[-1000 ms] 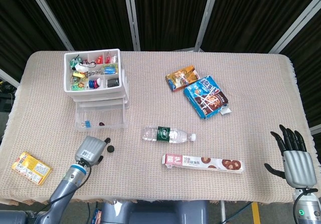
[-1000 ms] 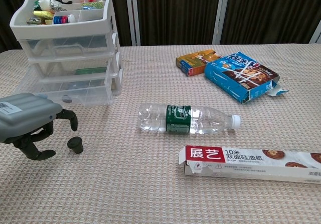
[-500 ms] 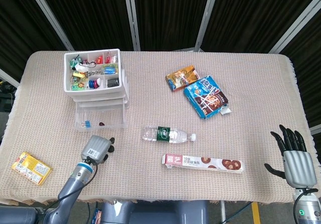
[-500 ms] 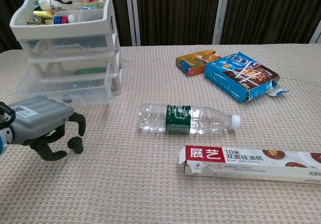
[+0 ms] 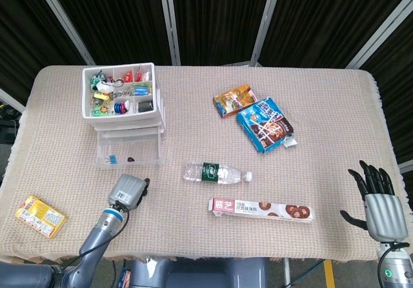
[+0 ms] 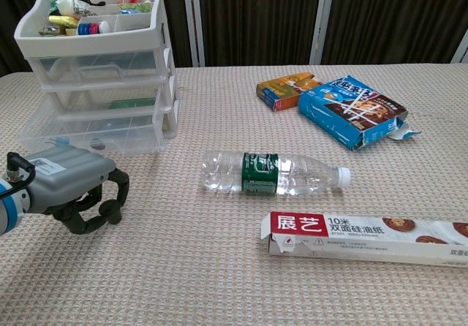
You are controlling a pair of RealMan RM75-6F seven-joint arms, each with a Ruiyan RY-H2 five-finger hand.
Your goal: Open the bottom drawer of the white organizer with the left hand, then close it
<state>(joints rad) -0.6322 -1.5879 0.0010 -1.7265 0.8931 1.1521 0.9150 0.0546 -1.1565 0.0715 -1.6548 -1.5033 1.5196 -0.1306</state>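
Atop white organizer [image 5: 122, 107], tray w/ small colorful items; bottom drawer [image 5: 128, 153] out.

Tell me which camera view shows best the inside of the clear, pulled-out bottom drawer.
The head view: it looks down into the clear bottom drawer and shows small items inside. The chest view shows its inside only partly, at a slant.

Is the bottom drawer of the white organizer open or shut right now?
Open: the bottom drawer sticks out past the drawers above it in both views.
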